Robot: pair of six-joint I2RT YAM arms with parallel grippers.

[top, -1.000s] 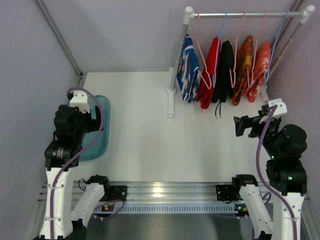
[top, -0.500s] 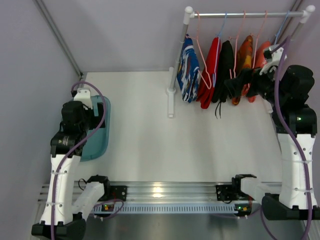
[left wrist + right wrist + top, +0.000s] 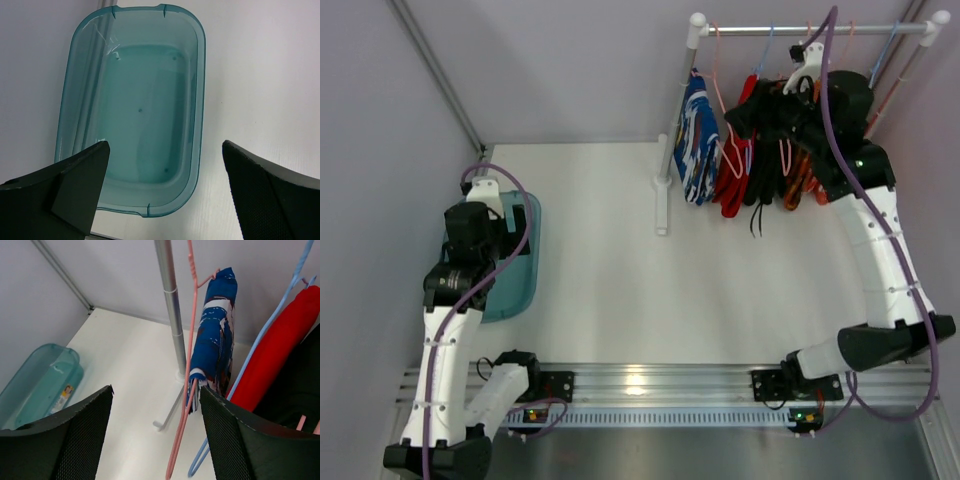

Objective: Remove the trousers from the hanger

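Right gripper (image 3: 156,392) gapes wide, holding nothing, facing the hanger (image 3: 190,340) and trousers (image 3: 215,330), while left gripper (image 3: 165,145), even wider and empty, hangs above the tub (image 3: 75,110).

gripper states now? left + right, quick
Left gripper: open, empty, above the teal tub.
Right gripper: open, holding nothing, facing the trousers on the pink hanger.

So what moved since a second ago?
The right arm swung up and left from the table's right side to the clothes rail; its open fingers now face the trousers on the pink hanger, holding nothing. The left arm barely shifted above the teal tub. All the clothes stayed hanging.
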